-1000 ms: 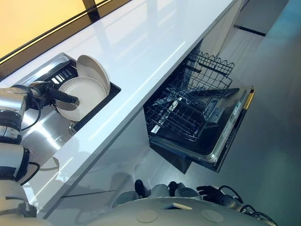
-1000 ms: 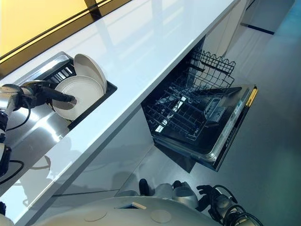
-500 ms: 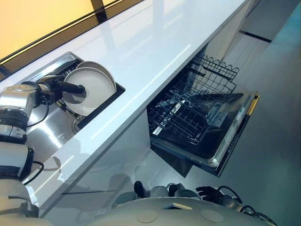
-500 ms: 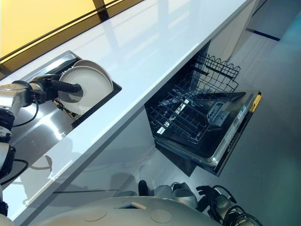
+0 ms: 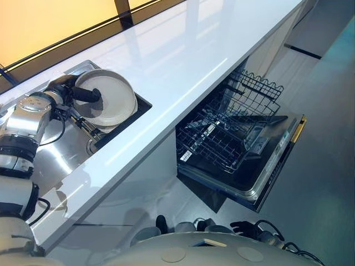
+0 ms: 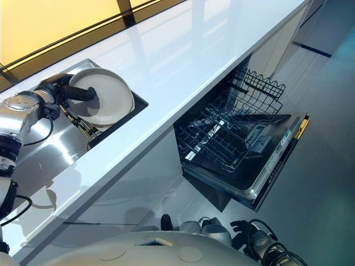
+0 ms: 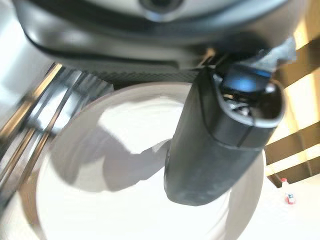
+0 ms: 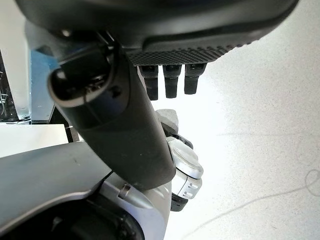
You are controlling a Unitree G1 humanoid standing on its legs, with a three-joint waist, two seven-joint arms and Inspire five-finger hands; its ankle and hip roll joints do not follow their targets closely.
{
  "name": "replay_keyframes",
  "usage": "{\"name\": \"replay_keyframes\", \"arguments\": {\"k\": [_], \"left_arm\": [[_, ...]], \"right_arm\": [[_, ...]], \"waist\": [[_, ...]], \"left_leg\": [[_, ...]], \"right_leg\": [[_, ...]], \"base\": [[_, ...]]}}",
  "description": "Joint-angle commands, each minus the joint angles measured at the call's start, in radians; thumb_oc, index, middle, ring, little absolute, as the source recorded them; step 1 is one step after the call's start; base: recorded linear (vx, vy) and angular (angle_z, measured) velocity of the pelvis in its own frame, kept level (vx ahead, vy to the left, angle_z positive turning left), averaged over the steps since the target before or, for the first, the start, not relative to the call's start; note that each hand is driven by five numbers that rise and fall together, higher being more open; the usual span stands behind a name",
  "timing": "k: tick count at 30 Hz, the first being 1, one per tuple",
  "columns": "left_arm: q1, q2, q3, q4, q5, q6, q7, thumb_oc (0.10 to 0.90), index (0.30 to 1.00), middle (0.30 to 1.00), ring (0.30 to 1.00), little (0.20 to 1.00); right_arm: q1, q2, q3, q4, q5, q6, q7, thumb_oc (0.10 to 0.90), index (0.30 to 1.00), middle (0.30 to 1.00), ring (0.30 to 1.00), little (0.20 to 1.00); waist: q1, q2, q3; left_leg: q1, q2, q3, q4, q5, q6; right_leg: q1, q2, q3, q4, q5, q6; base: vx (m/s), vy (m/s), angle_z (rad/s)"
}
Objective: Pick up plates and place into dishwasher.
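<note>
A white plate [image 5: 108, 100] is held tilted over the sink's right end. My left hand [image 5: 71, 92] is shut on it: the thumb [image 7: 220, 135] lies across the plate's face [image 7: 115, 165] and the fingers are hidden behind the plate. A second plate stands behind it, mostly hidden. The dishwasher [image 5: 266, 160] is open under the counter, its door folded down and its wire rack [image 5: 222, 138] pulled out and bare. My right hand [image 5: 244, 226] hangs low near the floor, its fingers [image 8: 170, 82] relaxed and holding nothing.
The steel sink [image 5: 61, 149] is set into a long white countertop [image 5: 177, 61]. A dark dish rack [image 5: 89, 130] shows in the sink under the plate. Grey floor [image 5: 316, 183] lies around the open dishwasher door.
My left hand has raised the plate out of the sink's rack and tilted it, so it now covers the plate that stood behind it. The view has also shifted slightly.
</note>
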Motion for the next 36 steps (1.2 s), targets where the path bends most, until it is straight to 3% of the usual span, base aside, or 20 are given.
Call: {"name": "replay_keyframes", "arguments": {"k": [1, 7, 17, 22, 28, 36], "left_arm": [[-0.322, 0.175, -0.018, -0.043, 0.126, -0.203, 0.162, 0.1, 0.3, 0.3, 0.3, 0.2], [-0.306, 0.203, -0.006, -0.111, 0.118, -0.206, 0.199, 0.1, 0.3, 0.3, 0.3, 0.2], [-0.235, 0.214, 0.095, -0.21, 0.033, -0.305, 0.325, 0.1, 0.3, 0.3, 0.3, 0.2], [-0.202, 0.167, 0.165, -0.441, -0.043, -0.328, 0.384, 0.1, 0.3, 0.3, 0.3, 0.2], [-0.192, 0.102, 0.182, -0.628, -0.058, -0.336, 0.354, 0.1, 0.3, 0.3, 0.3, 0.2], [-0.269, -0.013, 0.063, -0.729, -0.033, -0.309, 0.235, 0.1, 0.3, 0.3, 0.3, 0.2]], "right_arm": [[-0.03, -0.026, 0.035, -0.027, 0.035, -0.037, 0.008, 0.8, 0.9, 0.9, 0.9, 0.9], [-0.019, -0.02, 0.031, -0.031, 0.031, -0.039, 0.006, 0.8, 0.9, 0.9, 0.9, 0.9], [0.0, -0.01, 0.026, -0.031, 0.021, -0.05, -0.002, 0.8, 0.9, 0.9, 0.9, 0.9], [-0.008, -0.005, 0.033, -0.041, 0.033, -0.047, -0.002, 0.8, 0.9, 0.9, 0.9, 0.9], [-0.02, 0.012, 0.039, -0.014, -0.005, -0.055, 0.002, 0.8, 0.9, 0.9, 0.9, 0.9], [-0.047, 0.035, 0.075, -0.007, -0.001, -0.047, 0.009, 0.8, 0.9, 0.9, 0.9, 0.9]], "waist": [[-0.01, 0.055, -0.054], [-0.006, 0.052, -0.058], [-0.001, 0.053, -0.065], [0.014, 0.049, -0.059], [0.01, 0.049, -0.069], [-0.008, 0.049, -0.078]], "left_leg": [[0.044, -0.043, 0.024, 0.007, -0.109, 0.004], [0.047, -0.041, 0.021, 0.007, -0.11, 0.002], [0.048, -0.04, 0.012, 0.007, -0.111, 0.002], [0.047, -0.041, -0.007, 0.007, -0.113, 0.006], [0.046, -0.04, -0.004, 0.007, -0.115, 0.0], [0.043, -0.036, 0.012, 0.007, -0.114, -0.002]], "right_leg": [[-0.034, 0.022, -0.013, 0.039, 0.006, 0.051], [-0.032, 0.023, -0.012, 0.039, 0.003, 0.05], [-0.032, 0.023, -0.014, 0.05, -0.006, 0.047], [-0.036, 0.019, -0.027, 0.068, -0.02, 0.04], [-0.028, 0.021, -0.031, 0.055, -0.014, 0.041], [-0.032, 0.024, -0.019, 0.051, -0.01, 0.044]], "base": [[0.0, 0.0, 0.0], [0.0, 0.0, 0.0], [0.0, 0.0, 0.0], [-0.04, 0.003, 0.02], [-0.01, 0.01, 0.06], [0.0, -0.006, -0.01]]}}
